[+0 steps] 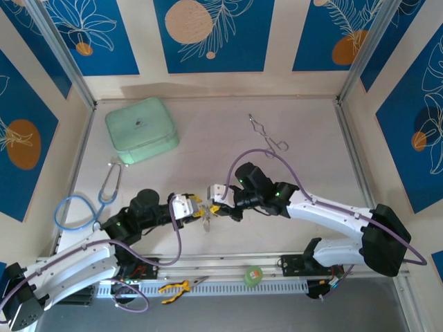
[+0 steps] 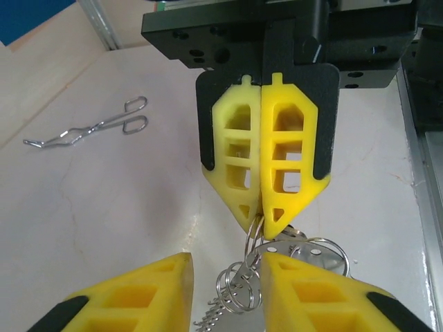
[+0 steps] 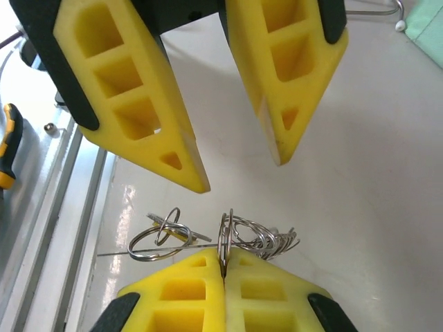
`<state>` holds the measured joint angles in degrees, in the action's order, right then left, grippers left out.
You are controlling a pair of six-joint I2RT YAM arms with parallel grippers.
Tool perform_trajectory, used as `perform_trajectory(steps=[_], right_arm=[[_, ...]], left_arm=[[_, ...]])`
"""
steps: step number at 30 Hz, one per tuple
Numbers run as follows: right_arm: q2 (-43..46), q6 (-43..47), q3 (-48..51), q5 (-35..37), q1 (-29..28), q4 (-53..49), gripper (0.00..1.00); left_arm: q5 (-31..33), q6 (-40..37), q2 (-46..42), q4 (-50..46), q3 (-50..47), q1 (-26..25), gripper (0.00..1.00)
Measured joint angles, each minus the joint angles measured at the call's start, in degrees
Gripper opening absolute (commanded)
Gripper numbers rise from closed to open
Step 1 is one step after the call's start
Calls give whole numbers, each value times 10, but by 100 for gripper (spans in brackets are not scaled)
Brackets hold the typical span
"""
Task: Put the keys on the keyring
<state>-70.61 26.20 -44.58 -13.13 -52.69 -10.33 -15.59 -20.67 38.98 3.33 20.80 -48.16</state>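
**One loop pinched, the rest hanging loose**

From above, two arms meet over the near middle of the desk (image 1: 208,145). The left gripper (image 1: 188,206) and right gripper (image 1: 220,199) are nose to nose, with the keyring (image 1: 206,217) between their tips. Around them I count one green case (image 1: 142,130), one stethoscope (image 1: 90,200), one pair of forceps (image 1: 268,135), one pair of pliers (image 1: 176,286) and one roll of tape (image 1: 253,275).

In the left wrist view, the right gripper faces the camera with its jaws pressed together on a single wire loop. The left gripper's own fingers (image 2: 138,297) stand apart with a clear gap. Rings and a short link chain (image 2: 208,319) hang in that gap, but nothing looks clamped.

In the right wrist view, the same loop is nipped at the very tips of the closed jaws, while the opposite jaws are parted and empty. I make out at least three wire loops in a tangle; an exact count is not possible. The keys cannot be told apart here — no black or yellow head is plain.

The risk, as I judge it, lies in that shallow tip pinch. If the left gripper closes on the whole bundle rather than one loop, or tugs sideways, the wire could twist free and drop to the desk.
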Motion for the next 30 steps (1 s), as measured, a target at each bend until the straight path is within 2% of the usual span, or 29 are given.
perform_trajectory(steps=[7,17,24,25,28,30], right_arm=[[-4,21,-27,27,-18,-35,0],[-13,23,-38,39,-30,-43,0],[-13,19,-39,44,-31,-43,0],[-12,16,-39,44,-31,-41,2],[-3,-9,-28,43,-28,-25,24],[9,-33,-11,40,-21,1,33]], left_arm=[[-14,-4,35,4,6,0,25],[-37,-6,40,11,6,0,15],[-43,-4,40,13,6,0,0],[-43,-4,40,13,6,0,0],[-43,1,39,22,5,0,0],[-43,10,38,43,-3,0,0]])
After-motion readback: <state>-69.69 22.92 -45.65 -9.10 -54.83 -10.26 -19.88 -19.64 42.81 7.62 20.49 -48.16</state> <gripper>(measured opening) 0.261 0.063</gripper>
